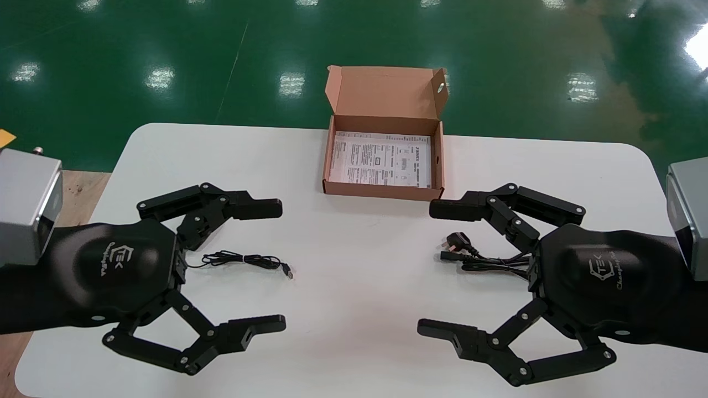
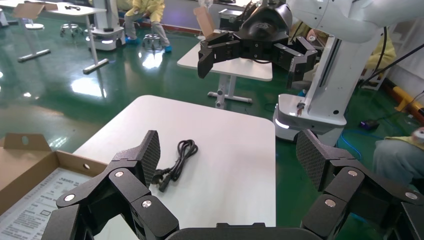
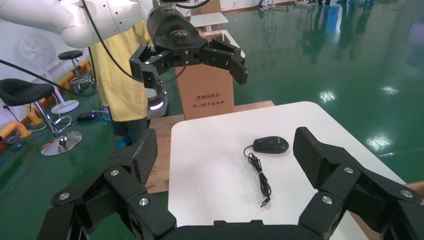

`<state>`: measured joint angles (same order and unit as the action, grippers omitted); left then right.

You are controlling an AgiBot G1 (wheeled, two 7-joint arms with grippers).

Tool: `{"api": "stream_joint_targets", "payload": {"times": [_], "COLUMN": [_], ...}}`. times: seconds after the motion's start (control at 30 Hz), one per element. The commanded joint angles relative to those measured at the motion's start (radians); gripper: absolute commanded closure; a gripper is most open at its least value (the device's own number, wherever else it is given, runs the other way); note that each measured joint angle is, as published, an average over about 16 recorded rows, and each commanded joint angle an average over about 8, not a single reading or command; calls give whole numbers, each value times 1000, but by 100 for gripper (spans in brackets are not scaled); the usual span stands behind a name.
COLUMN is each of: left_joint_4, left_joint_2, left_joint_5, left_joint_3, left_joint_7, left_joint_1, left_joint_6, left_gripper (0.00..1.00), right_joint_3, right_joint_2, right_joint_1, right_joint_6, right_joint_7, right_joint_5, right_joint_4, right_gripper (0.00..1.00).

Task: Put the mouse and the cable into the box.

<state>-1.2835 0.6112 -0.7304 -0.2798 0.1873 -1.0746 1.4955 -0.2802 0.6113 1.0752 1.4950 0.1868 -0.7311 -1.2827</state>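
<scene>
Jaws spread wide on both sides, nothing held
The left gripper [image 1: 276, 265] and right gripper [image 1: 428, 268] are seen lower left and lower right of the head view. The mouse [image 3: 270, 144], judged light and smooth, is hidden under the left one and is best pinched across its flanks; the limp cable [image 1: 481, 260], lower right, at its bunched middle. The open box [image 1: 381, 190] is centred above

The light around me was bright and even, coming from above. Lamps glared back as white patches off the glossy green floor [image 1: 110, 55], harshest at the far right corner. My white table [image 1: 354, 331] was evenly lit; the box [image 1: 381, 192] threw only 1 thin, soft shadow along its near wall.
</scene>
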Motion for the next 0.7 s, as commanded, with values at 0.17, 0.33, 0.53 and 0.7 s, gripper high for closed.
{"api": "stream_joint_targets", "payload": {"times": [0.17, 0.33, 0.53, 0.7], "left_joint_4": [0, 0, 0, -2], "left_joint_2": [0, 0, 0, -2], "left_joint_5": [0, 0, 0, 0], "left_joint_3": [0, 0, 0, 2], "left_joint_7": [0, 0, 0, 1], "left_joint_1": [0, 0, 0, 1], "left_joint_6": [0, 0, 0, 2], "left_gripper": [0, 0, 0, 0], "right_joint_3": [0, 0, 0, 0], "right_joint_2": [0, 0, 0, 0], "right_joint_1": [0, 0, 0, 0], "right_joint_6": [0, 0, 0, 0], "right_joint_7": [0, 0, 0, 0], "right_joint_5": [0, 0, 0, 0], "right_joint_4": [0, 0, 0, 0], "right_gripper": [0, 0, 0, 0]}}
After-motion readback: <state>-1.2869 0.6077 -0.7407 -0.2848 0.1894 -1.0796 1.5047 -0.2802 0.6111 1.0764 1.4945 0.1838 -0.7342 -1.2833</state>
